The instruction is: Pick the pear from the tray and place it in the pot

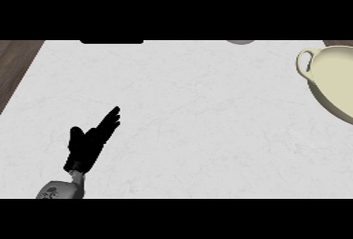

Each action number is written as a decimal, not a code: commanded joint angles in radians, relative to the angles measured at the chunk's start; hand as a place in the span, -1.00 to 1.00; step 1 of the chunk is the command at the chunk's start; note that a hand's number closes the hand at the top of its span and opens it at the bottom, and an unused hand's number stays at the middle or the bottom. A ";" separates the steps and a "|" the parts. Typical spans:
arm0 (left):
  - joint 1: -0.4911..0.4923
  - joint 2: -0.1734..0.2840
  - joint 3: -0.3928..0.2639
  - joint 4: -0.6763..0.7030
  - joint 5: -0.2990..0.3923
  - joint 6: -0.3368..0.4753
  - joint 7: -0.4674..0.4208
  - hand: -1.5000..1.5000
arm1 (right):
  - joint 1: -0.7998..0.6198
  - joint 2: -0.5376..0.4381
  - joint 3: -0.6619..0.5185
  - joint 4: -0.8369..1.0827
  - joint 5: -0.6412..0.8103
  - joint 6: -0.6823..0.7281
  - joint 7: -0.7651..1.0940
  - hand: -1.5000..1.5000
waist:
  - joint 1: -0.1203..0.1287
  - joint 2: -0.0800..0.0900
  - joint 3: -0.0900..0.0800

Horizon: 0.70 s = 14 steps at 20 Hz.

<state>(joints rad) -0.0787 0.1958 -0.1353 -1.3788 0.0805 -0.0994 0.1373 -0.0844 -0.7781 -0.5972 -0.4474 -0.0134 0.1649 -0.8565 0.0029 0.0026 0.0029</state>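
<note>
I could not find the pear, and no tray showed. The cream pot sat well off to the upper right of my left hand, cut by the frame edge. That hand hovered over the white marble counter, fingers straight, holding nothing. I saw no readable writing.

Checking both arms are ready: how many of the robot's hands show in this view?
1: the left hand, open at lower left over the counter. The right hand is out of view.
</note>
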 commanded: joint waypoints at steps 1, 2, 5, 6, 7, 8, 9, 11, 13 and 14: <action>-0.012 -0.026 -0.007 0.012 -0.019 0.007 -0.008 0.00 | -0.062 -0.076 0.015 0.017 0.034 -0.061 0.026 1.00 | 0.003 -0.001 -0.002; 0.020 0.000 -0.001 -0.006 -0.008 -0.018 -0.007 0.00 | -0.041 -0.100 0.007 0.016 0.037 -0.070 0.002 1.00 | 0.003 -0.001 -0.002; 0.034 -0.009 0.003 -0.029 -0.025 0.006 0.002 0.00 | -0.036 -0.081 0.039 -0.112 0.049 -0.145 0.081 1.00 | -0.002 -0.004 -0.004; -0.038 -0.027 0.019 0.071 -0.023 -0.002 -0.020 0.00 | -0.098 -0.090 0.049 -0.125 0.049 -0.153 0.163 1.00 | -0.004 -0.002 -0.004; 0.019 0.021 0.027 -0.030 0.006 -0.045 0.015 0.00 | -0.078 -0.116 0.063 -0.134 0.068 -0.144 0.182 1.00 | 0.001 -0.004 -0.004; -0.032 -0.007 0.031 0.055 -0.027 -0.013 -0.019 0.00 | -0.119 -0.138 0.070 -0.106 0.080 -0.145 0.201 1.00 | 0.000 -0.001 -0.003; -0.011 -0.033 0.004 0.013 -0.037 0.002 0.006 0.00 | -0.141 -0.122 0.090 -0.138 0.091 -0.168 0.239 1.00 | 0.002 -0.002 -0.003; -0.050 -0.029 0.025 0.066 -0.044 0.011 -0.006 0.00 | -0.187 -0.155 0.126 -0.188 0.122 -0.180 0.337 1.00 | 0.001 -0.001 -0.004; -0.030 -0.006 0.040 0.027 -0.005 -0.040 0.018 0.00 | -0.228 -0.142 0.152 -0.217 0.137 -0.190 0.396 1.00 | 0.006 -0.002 -0.004; -0.045 -0.035 0.019 0.005 -0.023 -0.006 0.060 0.00 | -0.243 -0.128 0.179 -0.256 0.155 -0.213 0.456 1.00 | 0.005 -0.003 -0.004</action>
<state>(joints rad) -0.1033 0.1791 -0.1112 -1.3533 0.0614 -0.1168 0.1496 -0.2542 -0.9061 -0.4784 -0.6324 0.0974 -0.0078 -0.5399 0.0048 0.0001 -0.0010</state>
